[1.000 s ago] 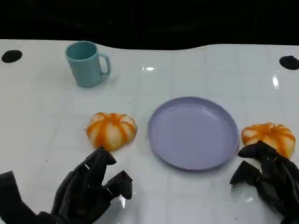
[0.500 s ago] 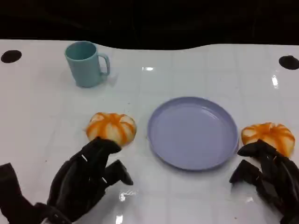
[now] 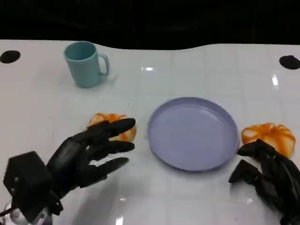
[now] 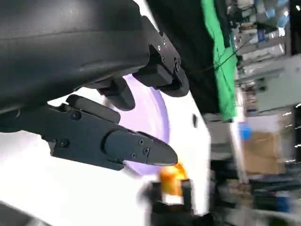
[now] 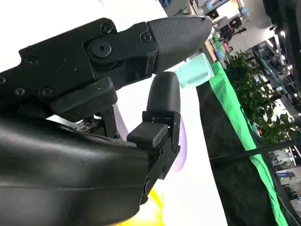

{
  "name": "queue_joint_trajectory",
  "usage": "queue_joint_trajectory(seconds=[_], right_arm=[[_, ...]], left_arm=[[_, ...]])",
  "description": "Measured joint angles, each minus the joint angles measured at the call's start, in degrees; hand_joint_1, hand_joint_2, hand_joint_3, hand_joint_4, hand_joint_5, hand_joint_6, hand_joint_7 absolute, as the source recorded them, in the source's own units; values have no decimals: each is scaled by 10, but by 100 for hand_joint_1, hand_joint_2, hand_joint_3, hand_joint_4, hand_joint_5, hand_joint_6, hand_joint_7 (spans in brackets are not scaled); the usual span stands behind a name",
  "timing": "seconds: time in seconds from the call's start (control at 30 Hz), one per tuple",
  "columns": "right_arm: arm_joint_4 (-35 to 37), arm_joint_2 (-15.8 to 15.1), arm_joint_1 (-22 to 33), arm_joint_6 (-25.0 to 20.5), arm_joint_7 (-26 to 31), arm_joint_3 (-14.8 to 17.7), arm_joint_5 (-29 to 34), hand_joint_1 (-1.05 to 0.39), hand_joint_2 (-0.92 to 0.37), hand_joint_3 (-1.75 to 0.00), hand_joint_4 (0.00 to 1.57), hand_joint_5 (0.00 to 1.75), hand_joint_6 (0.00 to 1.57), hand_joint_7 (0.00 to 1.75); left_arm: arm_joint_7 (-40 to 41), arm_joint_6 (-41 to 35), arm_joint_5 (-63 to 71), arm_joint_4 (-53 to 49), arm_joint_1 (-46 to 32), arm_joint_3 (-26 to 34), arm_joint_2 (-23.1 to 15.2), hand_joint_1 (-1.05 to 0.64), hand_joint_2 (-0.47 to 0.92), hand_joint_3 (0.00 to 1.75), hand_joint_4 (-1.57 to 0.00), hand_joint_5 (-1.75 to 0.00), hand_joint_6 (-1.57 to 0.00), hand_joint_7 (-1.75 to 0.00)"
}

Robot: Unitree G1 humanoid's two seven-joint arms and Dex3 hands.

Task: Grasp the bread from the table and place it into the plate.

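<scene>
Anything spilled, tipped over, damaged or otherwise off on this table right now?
Nothing stands out. The teal mug stands upright, the purple plate lies flat with nothing in it, and both orange-striped breads sit intact on the white table, one partly behind the left hand, one by the right hand.

A glossy white table (image 3: 197, 197) with a faint grid pattern carries a teal mug (image 3: 84, 63) at its far left, handle turned toward the right. A round lavender plate (image 3: 193, 133) sits near the middle. One orange-and-white striped bread roll (image 3: 117, 123) lies just beside the plate's left rim; a second roll (image 3: 268, 136) lies just off its right rim. Two dark round spots (image 3: 10, 56) mark the table's far corners.
</scene>
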State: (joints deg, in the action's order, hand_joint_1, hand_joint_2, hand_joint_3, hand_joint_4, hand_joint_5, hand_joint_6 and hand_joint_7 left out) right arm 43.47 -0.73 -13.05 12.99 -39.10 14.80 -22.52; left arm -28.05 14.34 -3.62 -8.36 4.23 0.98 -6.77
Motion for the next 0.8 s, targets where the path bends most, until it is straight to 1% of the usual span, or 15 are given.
queue_joint_trajectory(seconds=[0.1, 0.17, 0.23, 0.33, 0.37, 0.5, 0.57, 0.6, 0.67, 0.8], right_arm=[[-1, 0, 0, -1, 0, 0, 0, -52, -92, -21, 63, 158, 60, 123], [-1, 0, 0, -1, -1, -1, 1, -52, -92, -22, 62, 159, 58, 124], [0, 0, 0, -2, -8, 0, -1, -52, -92, -22, 62, 158, 58, 125], [2, 0, -1, -3, -13, 1, -6, -53, -92, -21, 62, 157, 58, 125], [3, 0, -1, -3, -13, 1, -6, -53, -92, -21, 63, 157, 58, 125], [7, -1, -3, -3, -16, 2, -8, -53, -92, -17, 65, 155, 62, 121], [9, -1, -4, -3, -16, 3, -9, -52, -92, -16, 65, 155, 62, 119], [10, -1, -4, -4, -17, 4, -10, -52, -92, -16, 65, 155, 63, 119], [11, -1, -6, -7, -19, 5, -15, -52, -92, -18, 66, 156, 63, 119], [12, -2, -7, -7, -21, 5, -17, -53, -92, -20, 65, 157, 62, 121]], left_arm=[[40, 44, 70, 3, 12, -12, -24, -53, 92, 2, -19, -45, -38, 0], [63, 69, 109, 4, 22, -19, -39, -53, 91, 1, -14, -42, -35, 0], [82, 75, 155, 9, 31, -29, -56, -52, 89, 0, -9, -40, -34, 0], [103, 65, 219, 30, 40, -45, -79, -52, 89, 0, -7, -40, -35, -1], [108, 62, 229, 35, 42, -49, -83, -52, 85, 0, -4, -38, -35, 0], [147, 25, 339, 57, 53, -78, -98, -51, 82, 0, 0, -33, -32, 0], [161, 2, 392, 68, 62, -92, -106, -48, 82, 0, 0, -28, -28, 0], [164, -11, 411, 74, 66, -99, -109, -48, 82, 0, 0, -27, -28, 0], [166, -35, 440, 82, 72, -111, -111, -47, 83, 1, 0, -18, -22, 0], [155, -101, 520, 96, 95, -149, -118, -46, 83, 0, 0, -13, -19, 0]])
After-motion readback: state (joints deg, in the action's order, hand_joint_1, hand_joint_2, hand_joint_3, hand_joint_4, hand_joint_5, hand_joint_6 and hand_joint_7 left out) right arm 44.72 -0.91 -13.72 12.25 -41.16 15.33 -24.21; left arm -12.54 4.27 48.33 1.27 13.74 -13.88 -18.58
